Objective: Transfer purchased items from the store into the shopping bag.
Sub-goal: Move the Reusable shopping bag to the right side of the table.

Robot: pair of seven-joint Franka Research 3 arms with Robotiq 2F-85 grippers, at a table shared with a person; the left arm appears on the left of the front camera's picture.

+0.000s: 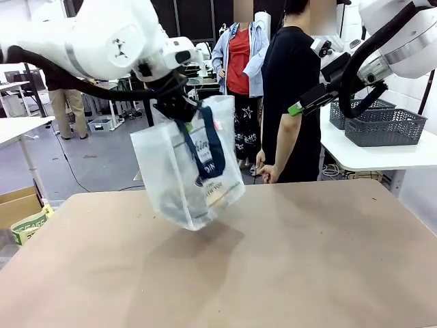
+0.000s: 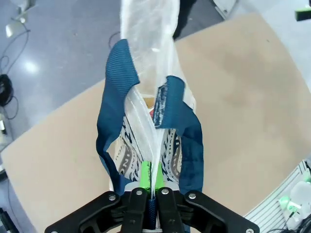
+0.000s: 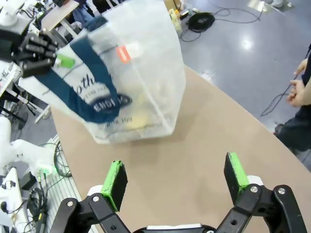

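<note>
- Front view: shopping bag [image 1: 188, 167] is held clear above the table [image 1: 287, 273] by the left gripper [image 1: 179, 109].
- Left wrist view: jaws are clenched on the bag's thin rim; film judged soft, slippery, light.
- Right wrist view: right gripper [image 3: 176, 180] is spread wide, empty; the navy handle [image 3: 92, 92] is judged the firmer hold.
</note>
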